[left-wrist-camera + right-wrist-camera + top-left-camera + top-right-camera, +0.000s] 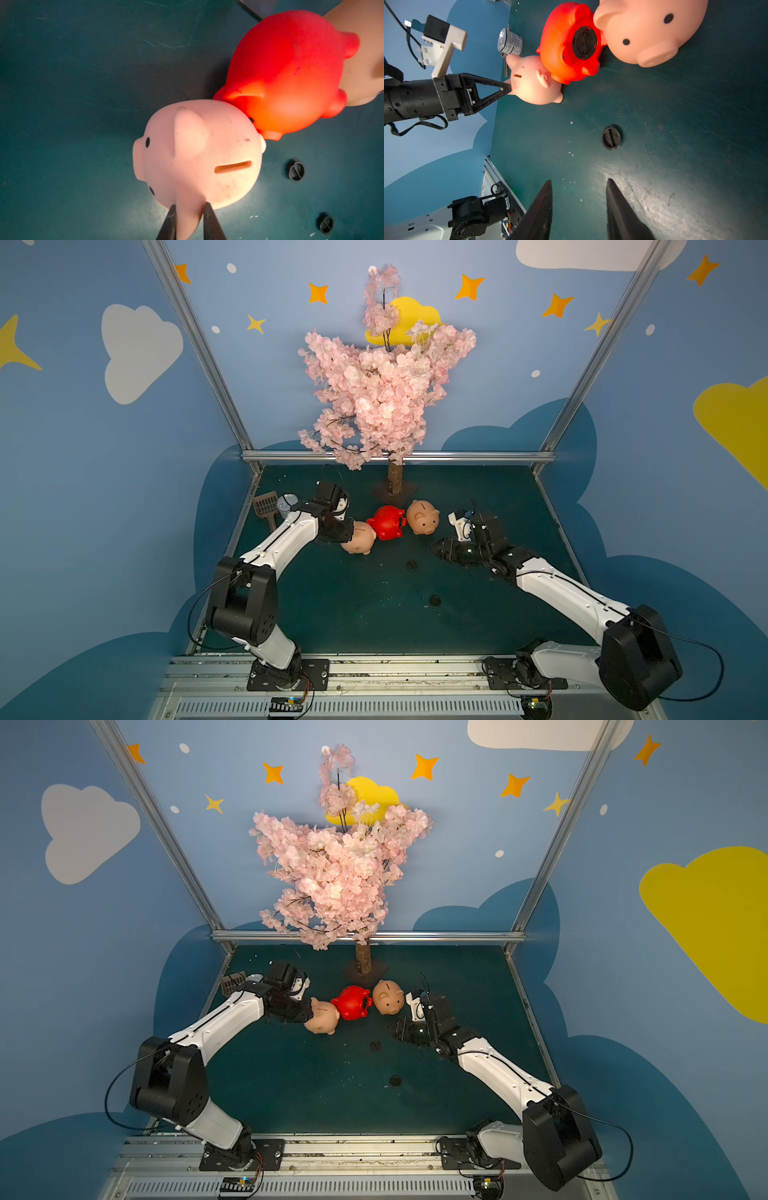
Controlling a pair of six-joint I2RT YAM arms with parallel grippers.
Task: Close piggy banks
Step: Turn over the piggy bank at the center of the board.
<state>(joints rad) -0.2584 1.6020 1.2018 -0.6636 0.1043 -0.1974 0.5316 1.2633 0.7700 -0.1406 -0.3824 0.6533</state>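
Honestly, left claw (pixel 190 204) was pinching only an ear of the near peach piggy bank (pixel 197 155); right claw (pixel 579 180) hung half-open, empty. That thin grip could've slipped, shoving the red piggy bank (pixel 280 79).

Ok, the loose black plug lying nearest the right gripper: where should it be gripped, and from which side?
Pinch the black plug across its rim, coming straight down from above. It lies flat on the table, a low disc, so a sideways approach would likely find little wall. The open right gripper is nearest.

piggy banks (pixel 386 523) huddled together, open mat (pixel 332 605) in front, tree (pixel 395 481) behind
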